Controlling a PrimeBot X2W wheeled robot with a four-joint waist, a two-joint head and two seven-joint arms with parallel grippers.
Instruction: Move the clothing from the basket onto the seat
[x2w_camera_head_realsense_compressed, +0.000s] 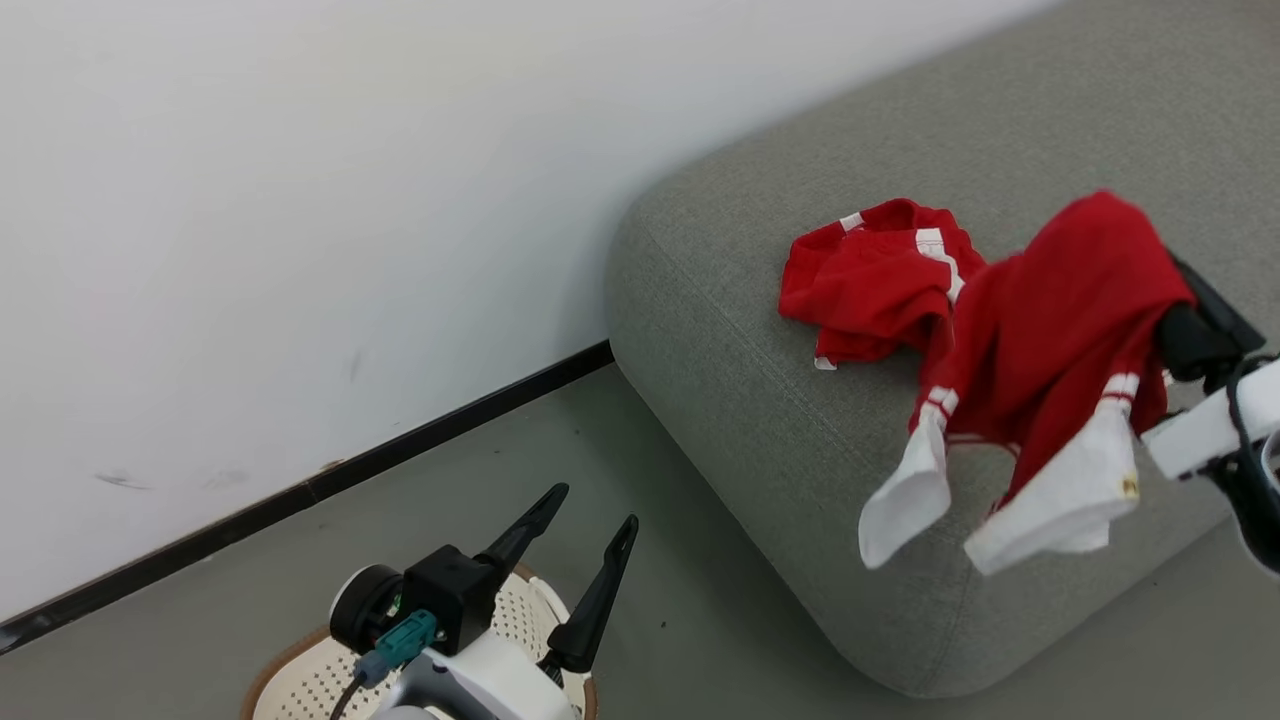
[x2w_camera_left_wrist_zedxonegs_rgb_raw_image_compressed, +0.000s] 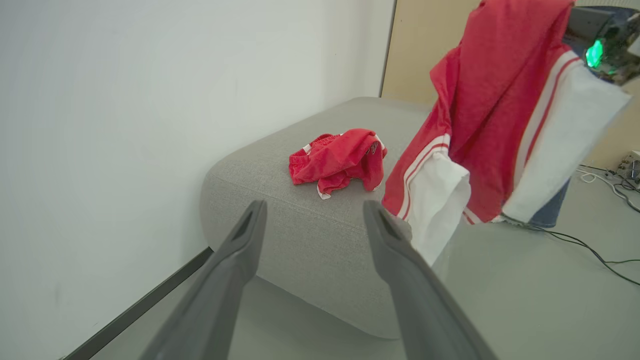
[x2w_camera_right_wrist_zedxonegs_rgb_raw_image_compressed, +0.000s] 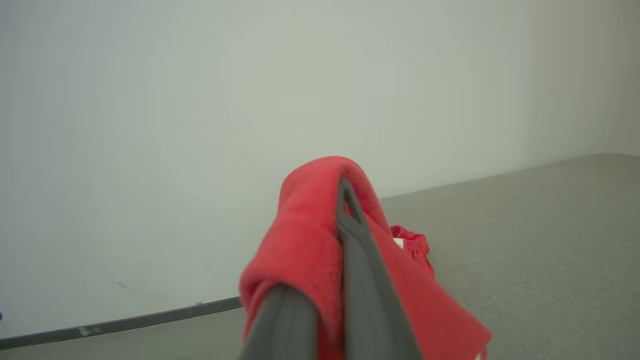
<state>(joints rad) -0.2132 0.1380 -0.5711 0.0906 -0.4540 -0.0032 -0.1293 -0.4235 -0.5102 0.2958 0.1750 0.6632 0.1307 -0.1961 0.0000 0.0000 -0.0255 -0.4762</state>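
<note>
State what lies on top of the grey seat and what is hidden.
A crumpled red garment lies on the seat, covering the fabric beneath. A second red and white garment hangs from the shut right gripper, hiding part of the seat.

This looks like a test room or lab dressed up as a living space rather than a lived-in home: a bare white wall (x2w_camera_head_realsense_compressed: 300, 200) with a black skirting board (x2w_camera_head_realsense_compressed: 450, 420) meets a smooth grey floor (x2w_camera_head_realsense_compressed: 650, 580), and a plain grey sofa (x2w_camera_head_realsense_compressed: 760, 400) stands near the wall. The homely touches are red clothing (x2w_camera_head_realsense_compressed: 870, 290) lying on the sofa and a laundry basket (x2w_camera_head_realsense_compressed: 310, 685) on the floor. In the left wrist view, loose cables (x2w_camera_left_wrist_zedxonegs_rgb_raw_image_compressed: 582, 245) trail across the floor towards some small equipment (x2w_camera_left_wrist_zedxonegs_rgb_raw_image_compressed: 631, 167), with a beige panel (x2w_camera_left_wrist_zedxonegs_rgb_raw_image_compressed: 425, 50) behind the sofa
</note>
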